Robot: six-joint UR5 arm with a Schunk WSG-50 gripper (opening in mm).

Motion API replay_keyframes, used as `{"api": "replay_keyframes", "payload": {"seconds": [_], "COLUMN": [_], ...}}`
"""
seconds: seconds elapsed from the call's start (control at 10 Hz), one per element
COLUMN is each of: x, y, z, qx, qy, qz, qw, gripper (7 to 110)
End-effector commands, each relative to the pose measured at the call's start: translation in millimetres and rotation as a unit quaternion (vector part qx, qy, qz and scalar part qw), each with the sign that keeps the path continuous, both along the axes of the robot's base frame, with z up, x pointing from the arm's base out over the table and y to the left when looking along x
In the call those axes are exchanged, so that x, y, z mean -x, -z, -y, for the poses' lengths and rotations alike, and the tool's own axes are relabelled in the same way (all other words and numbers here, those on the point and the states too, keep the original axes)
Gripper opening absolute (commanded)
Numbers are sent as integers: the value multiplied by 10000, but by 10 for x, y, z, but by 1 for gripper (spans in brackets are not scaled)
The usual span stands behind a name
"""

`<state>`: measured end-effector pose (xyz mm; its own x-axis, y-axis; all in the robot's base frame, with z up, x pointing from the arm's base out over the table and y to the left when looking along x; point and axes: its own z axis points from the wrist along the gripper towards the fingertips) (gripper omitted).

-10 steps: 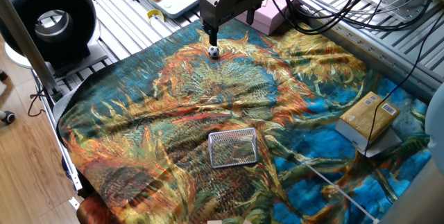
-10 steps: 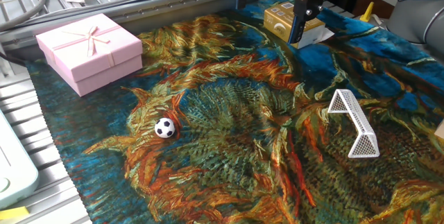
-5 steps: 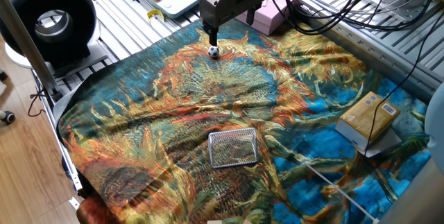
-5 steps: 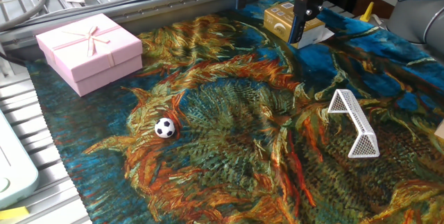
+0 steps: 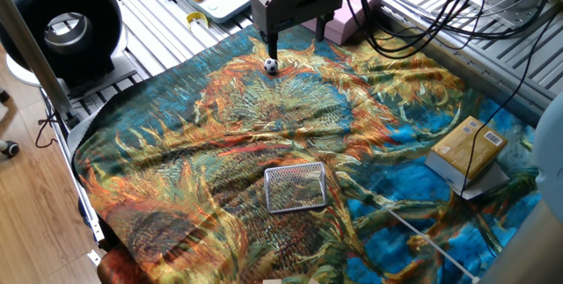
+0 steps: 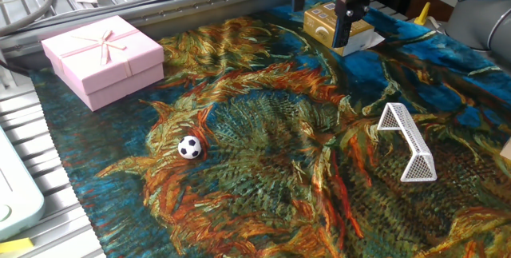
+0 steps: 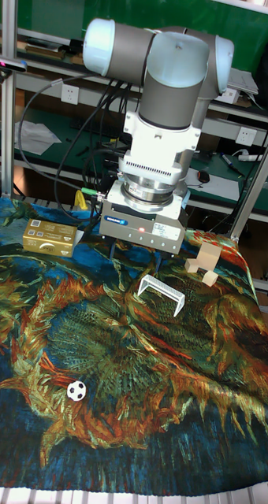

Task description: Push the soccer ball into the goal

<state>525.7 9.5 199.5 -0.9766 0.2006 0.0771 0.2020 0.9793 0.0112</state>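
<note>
**A:** Where's the soccer ball [image 6: 189, 147]?

**B:** Nearest us, alone on the patterned cloth [image 6: 263, 178] over the counter. It's well apart from the little white mesh goal [image 6: 407, 142] off to one side. I'd judge the bare lane between them is left for one straight push.

**A:** And the fingers [image 6: 345, 26]?

**B:** Farther back, spread apart and holding nothing. They hang tips-down above the cloth near the cardboard box [image 6: 318, 22], not touching the ball. The arm [image 7: 173, 71] stands over them, wrist vertical.

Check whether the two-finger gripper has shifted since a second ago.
Yes. In the other fixed view the gripper has slid slightly right.
</note>
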Motion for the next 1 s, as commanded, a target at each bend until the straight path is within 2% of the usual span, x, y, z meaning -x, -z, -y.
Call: {"api": "replay_keyframes", "payload": {"seconds": [0.0,0.3,0.9], "x": [19,36,-48], "y": [-10,5,-25], "z": [-34,0,92], "qx": [-60,37,98], "qy": [136,456,329], "qz": [-44,-95,40], "qw": [9999,9989,9994], "gripper": [7,7,7]}}
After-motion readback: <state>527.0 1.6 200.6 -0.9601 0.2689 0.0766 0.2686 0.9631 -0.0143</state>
